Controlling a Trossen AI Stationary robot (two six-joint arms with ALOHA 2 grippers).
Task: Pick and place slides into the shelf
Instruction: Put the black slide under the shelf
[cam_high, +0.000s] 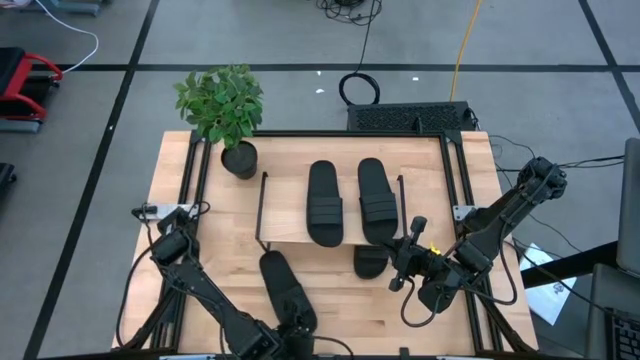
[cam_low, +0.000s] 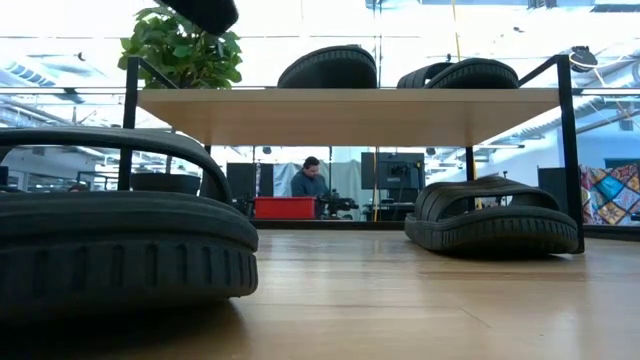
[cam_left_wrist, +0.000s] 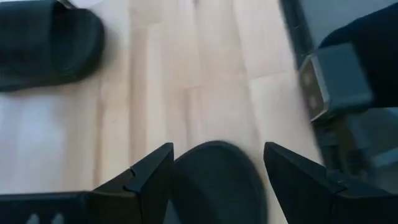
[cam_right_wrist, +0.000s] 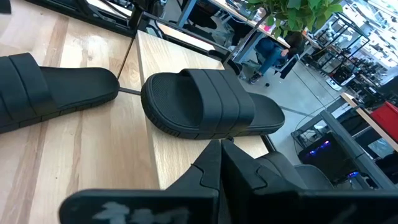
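Note:
Two black slides (cam_high: 324, 203) (cam_high: 377, 200) lie sole down on the shelf's light top board (cam_high: 285, 215). A third slide (cam_high: 370, 262) lies on the table under the shelf, its near end sticking out. The fourth slide (cam_high: 285, 290) lies on the table in front of the shelf. My left gripper (cam_high: 297, 325) is open, and its fingers are above this slide's near end (cam_left_wrist: 217, 186). My right gripper (cam_right_wrist: 221, 146) is shut and empty. It is beside the shelf's near right corner (cam_high: 400, 268), close to the right-hand slide (cam_right_wrist: 205, 106) on the shelf. My left gripper's open fingers (cam_left_wrist: 152, 174) are above the fourth slide's rounded end, pointing along the slide. The slide lies flat on the table. The fingers do not touch its sides.
A potted plant (cam_high: 225, 110) stands at the table's far left, beside the shelf. The shelf's thin black wire legs (cam_low: 570, 150) stand at its corners. Bare tabletop (cam_high: 470, 320) lies near the front right. A person (cam_low: 310, 180) sits in the room beyond.

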